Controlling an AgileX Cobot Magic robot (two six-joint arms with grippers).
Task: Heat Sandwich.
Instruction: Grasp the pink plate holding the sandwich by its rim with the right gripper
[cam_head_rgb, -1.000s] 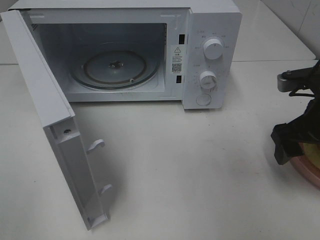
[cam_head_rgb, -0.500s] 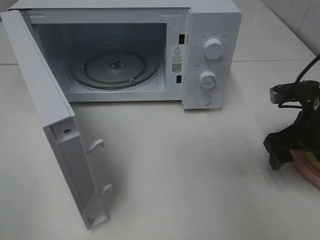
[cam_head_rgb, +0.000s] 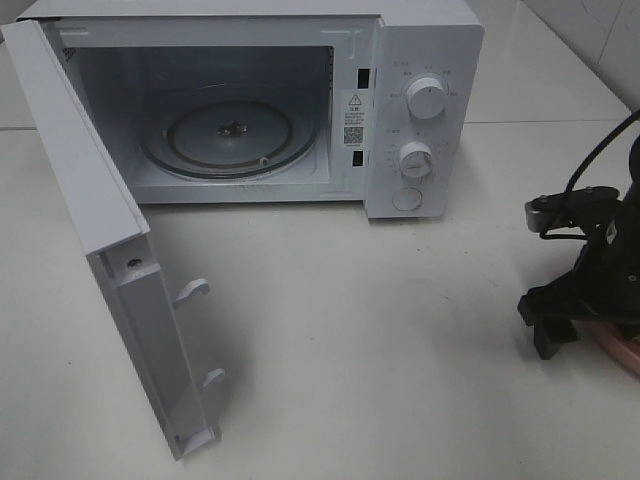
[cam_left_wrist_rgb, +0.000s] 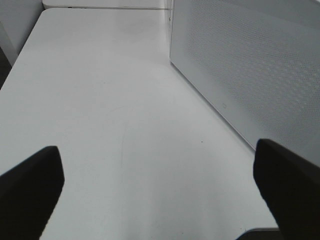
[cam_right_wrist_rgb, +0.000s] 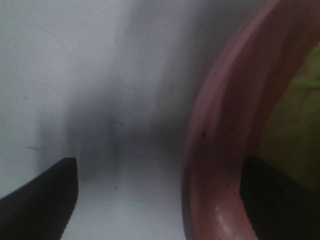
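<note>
A white microwave (cam_head_rgb: 425, 60) was shown on a white table (cam_head_rgb: 380, 330), its door (cam_head_rgb: 90, 200) swung fully open and the glass tray (cam_head_rgb: 230, 135) inside left bare, evidently so that food could be set straight in. The right gripper (cam_right_wrist_rgb: 160, 200) was seen low over the table, well away from the oven, with its jaws spread wide and nothing yet held. The raised rim of a pink plate (cam_right_wrist_rgb: 220, 125) was straddled by the jaws: one finger was placed outside the rim over bare table, the other inside the plate. This placing was judged to be a preparation for pinching the rim, so that the plate could be carried with its load. The sandwich (cam_right_wrist_rgb: 300, 115) was glimpsed only as a yellow-green patch on the plate, just beyond the inner finger; its bread could not be made out. The left gripper (cam_left_wrist_rgb: 160, 190) was held apart from the work, just beside the door's dotted panel, its jaws likewise wide open and empty above bare table, apparently parked clear of the path to the oven.
</note>
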